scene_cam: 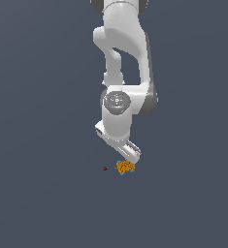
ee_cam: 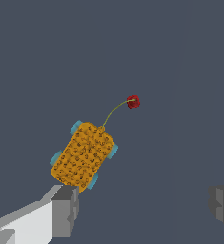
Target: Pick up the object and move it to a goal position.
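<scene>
Wrist view has the block [ee_cam: 84,156] sitting tilted in front of the gripper [ee_cam: 142,209] – bumpy orange top, little teal bits poking out at the edges. The jaws are spread wide, one grey finger [ee_cam: 66,210] right up against the block's near corner (can't tell if it's actually touching), the other finger way off to the far side, so nothing is gripped. A thin curved line runs from the block to the red dot [ee_cam: 133,101], which is close by but apart from it.

In the exterior view the arm [scene_cam: 119,72] hangs straight down, with the gripper [scene_cam: 130,154] just above the block [scene_cam: 125,167] – dot [scene_cam: 105,168] just off to the exterior view's left of it.
</scene>
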You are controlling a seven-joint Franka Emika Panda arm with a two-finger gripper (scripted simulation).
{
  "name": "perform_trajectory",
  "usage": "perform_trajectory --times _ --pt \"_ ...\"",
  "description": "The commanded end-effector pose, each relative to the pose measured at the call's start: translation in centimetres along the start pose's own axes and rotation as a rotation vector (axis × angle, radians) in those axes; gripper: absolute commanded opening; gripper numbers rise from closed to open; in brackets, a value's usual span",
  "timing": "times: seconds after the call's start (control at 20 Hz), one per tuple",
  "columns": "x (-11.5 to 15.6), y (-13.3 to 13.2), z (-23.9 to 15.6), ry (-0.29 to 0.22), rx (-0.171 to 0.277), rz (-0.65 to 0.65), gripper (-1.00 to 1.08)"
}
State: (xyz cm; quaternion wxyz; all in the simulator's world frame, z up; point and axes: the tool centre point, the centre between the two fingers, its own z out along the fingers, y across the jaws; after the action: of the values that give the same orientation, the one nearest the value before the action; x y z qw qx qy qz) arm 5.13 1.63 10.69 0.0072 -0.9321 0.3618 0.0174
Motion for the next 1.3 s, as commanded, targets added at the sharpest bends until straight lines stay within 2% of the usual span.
perform_trajectory --times 0.0,0.7,1.25 --pt "0.4 -0.4 0.4 0.003 0.001 0.068 1.0" --pt "2.0 -2.8 2.9 0.024 0.005 0.422 1.0" --pt "2.5 -3.8 4.0 0.036 0.01 0.57 1.0"
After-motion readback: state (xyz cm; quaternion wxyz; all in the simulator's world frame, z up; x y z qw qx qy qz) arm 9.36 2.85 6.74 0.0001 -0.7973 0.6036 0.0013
